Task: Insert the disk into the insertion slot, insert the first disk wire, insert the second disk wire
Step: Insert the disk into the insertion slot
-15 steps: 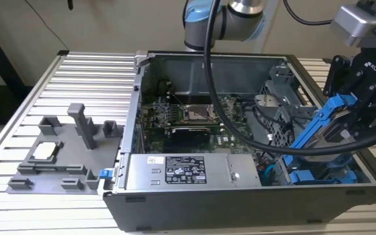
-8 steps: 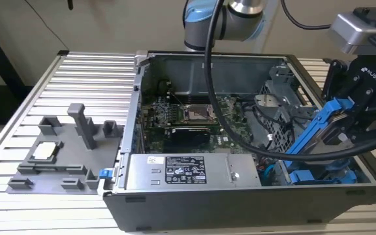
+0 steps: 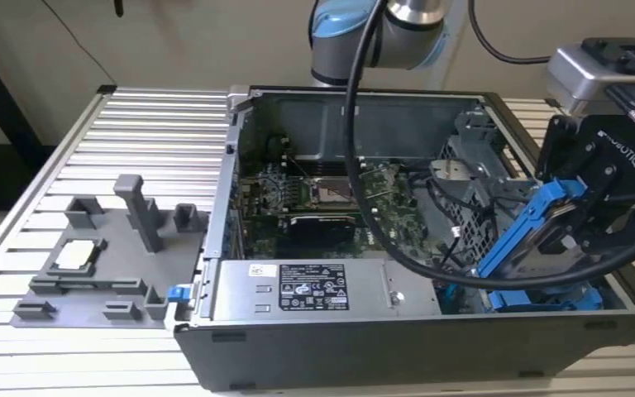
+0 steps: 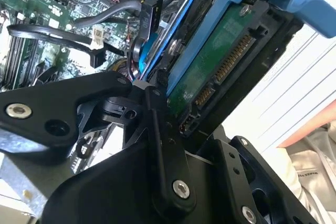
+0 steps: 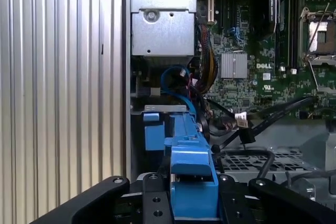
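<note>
My black gripper [image 3: 584,225] is shut on the disk [image 3: 541,240], a drive in a bright blue carrier. It holds the disk tilted, one end down, over the right front corner of the open computer case. The grey perforated drive cage with the insertion slot [image 3: 470,198] stands just beside and below it. In the second wrist view the disk's green circuit side [image 4: 220,61] and connector row face the camera between the fingers [image 4: 163,145]. In the first wrist view the carrier's blue edge [image 5: 189,150] runs away from the gripper [image 5: 191,195]. Loose black disk wires [image 5: 242,123] lie beside the cage [image 5: 252,161].
A grey labelled power-supply box [image 3: 312,289] fills the case's front, with the green motherboard [image 3: 329,194] behind it. A thick black arm cable [image 3: 362,182] hangs into the case. On the slatted table at the exterior view's left sits a grey fixture [image 3: 108,256].
</note>
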### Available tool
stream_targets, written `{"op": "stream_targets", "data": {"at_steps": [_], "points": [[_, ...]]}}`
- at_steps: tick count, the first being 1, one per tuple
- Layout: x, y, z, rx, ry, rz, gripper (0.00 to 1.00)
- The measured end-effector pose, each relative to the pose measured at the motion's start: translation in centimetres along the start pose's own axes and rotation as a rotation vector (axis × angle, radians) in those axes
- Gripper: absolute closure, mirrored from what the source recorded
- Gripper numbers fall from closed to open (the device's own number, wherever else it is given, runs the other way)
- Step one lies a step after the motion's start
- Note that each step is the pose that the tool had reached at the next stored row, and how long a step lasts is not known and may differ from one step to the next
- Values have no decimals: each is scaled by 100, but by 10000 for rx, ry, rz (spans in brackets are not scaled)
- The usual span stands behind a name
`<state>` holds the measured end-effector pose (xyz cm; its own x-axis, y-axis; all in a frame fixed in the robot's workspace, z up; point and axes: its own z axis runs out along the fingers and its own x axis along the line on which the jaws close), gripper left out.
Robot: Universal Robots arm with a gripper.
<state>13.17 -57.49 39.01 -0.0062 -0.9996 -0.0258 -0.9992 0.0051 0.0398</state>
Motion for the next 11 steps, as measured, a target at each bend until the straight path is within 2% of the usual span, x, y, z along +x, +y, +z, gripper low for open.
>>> {"op": "stream_targets", "data": {"at_steps": [11], "points": [[5,-8,200,0,0,-10,67]]}}
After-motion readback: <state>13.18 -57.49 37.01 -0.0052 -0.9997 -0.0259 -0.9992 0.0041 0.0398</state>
